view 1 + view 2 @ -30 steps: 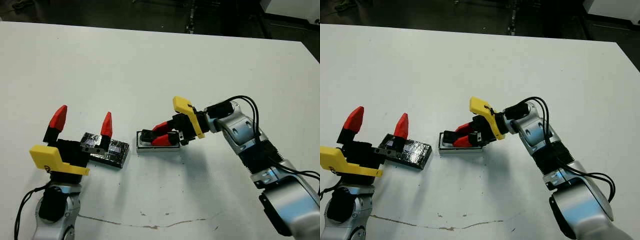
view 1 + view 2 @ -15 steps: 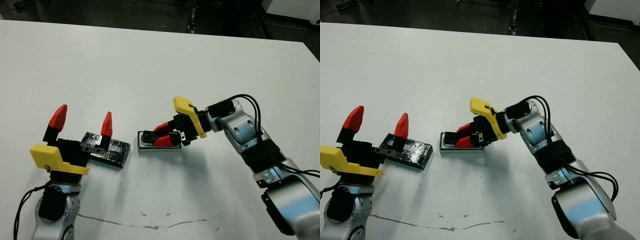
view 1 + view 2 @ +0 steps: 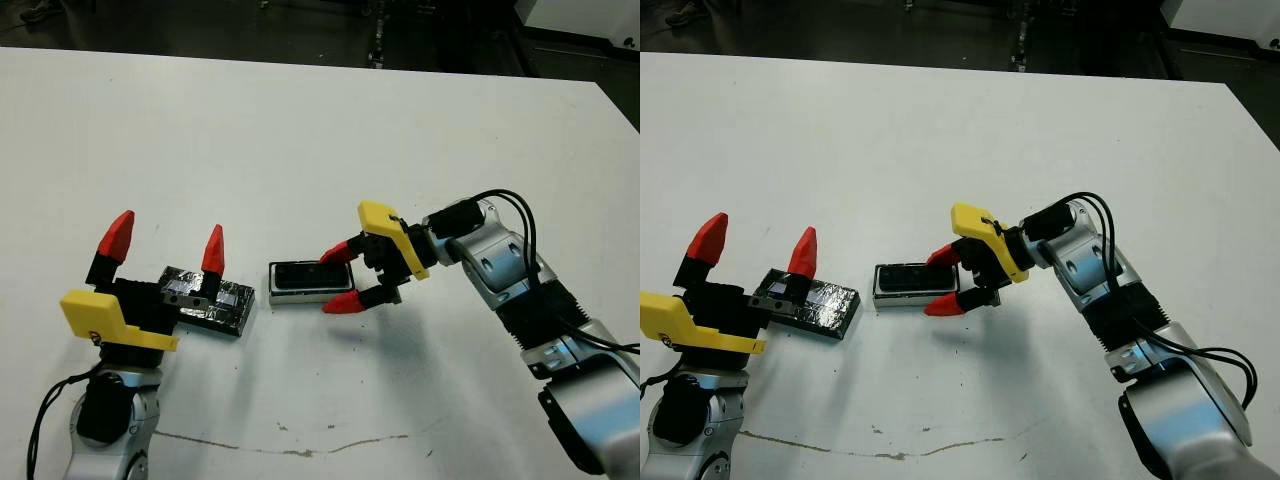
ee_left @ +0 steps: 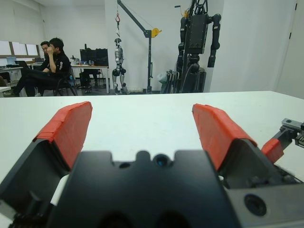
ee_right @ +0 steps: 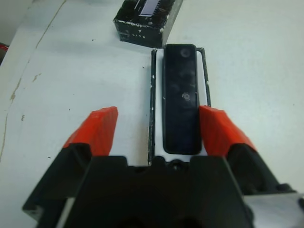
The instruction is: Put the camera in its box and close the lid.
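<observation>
White tabletop (image 3: 300, 120) carries the box (image 3: 311, 293) near its middle, the camera (image 3: 310, 277) lying inside it. Right gripper (image 3: 338, 279) sits at the box's right end, jaws spread wide, holding nothing. Left gripper (image 3: 165, 243) hovers over the lid (image 3: 222, 305), jaws wide, empty.

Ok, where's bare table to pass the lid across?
Bare table lies beyond the box and lid, toward the far edge, and on the near side between both arms. It is crowded around the box: the open right gripper straddles its end, and the lid sits close beside it.
</observation>
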### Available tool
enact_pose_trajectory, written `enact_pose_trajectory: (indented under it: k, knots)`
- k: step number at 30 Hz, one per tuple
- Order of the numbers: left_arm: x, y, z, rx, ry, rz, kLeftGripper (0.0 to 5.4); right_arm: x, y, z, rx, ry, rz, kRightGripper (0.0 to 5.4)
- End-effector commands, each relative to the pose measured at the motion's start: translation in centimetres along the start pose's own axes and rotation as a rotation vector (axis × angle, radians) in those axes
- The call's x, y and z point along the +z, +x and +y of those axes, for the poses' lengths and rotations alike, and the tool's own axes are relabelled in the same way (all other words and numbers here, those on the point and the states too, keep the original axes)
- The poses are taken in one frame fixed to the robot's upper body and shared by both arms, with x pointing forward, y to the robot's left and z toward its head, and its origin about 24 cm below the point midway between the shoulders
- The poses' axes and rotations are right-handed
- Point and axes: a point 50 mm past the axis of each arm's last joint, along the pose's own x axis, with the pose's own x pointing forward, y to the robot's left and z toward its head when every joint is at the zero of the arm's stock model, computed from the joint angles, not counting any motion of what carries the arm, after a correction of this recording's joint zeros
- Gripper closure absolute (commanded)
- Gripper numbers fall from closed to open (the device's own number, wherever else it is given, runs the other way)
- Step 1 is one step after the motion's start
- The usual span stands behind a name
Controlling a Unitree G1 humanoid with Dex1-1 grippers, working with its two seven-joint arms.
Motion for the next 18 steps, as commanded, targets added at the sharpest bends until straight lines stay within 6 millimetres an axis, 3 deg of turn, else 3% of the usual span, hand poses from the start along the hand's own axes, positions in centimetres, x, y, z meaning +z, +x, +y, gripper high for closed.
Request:
enact_pose_trajectory:
  k: [1,4,18]
  knots:
    - [-0.3,-0.1,0.0,-0.005,-0.002,0.016,0.0,-1.0,-0.7,0.0,-0.047,0.055,0.023,0.39]
    - [-0.2,-0.1,-0.1,-0.005,0.0,0.017,0.0,-0.7,-1.0,0.0,-0.063,0.046,0.011,0.01]
    - [-0.3,0.1,-0.2,-0.014,0.001,0.014,0.0,0.6,-4.0,0.6,-0.113,0.02,-0.067,0.01]
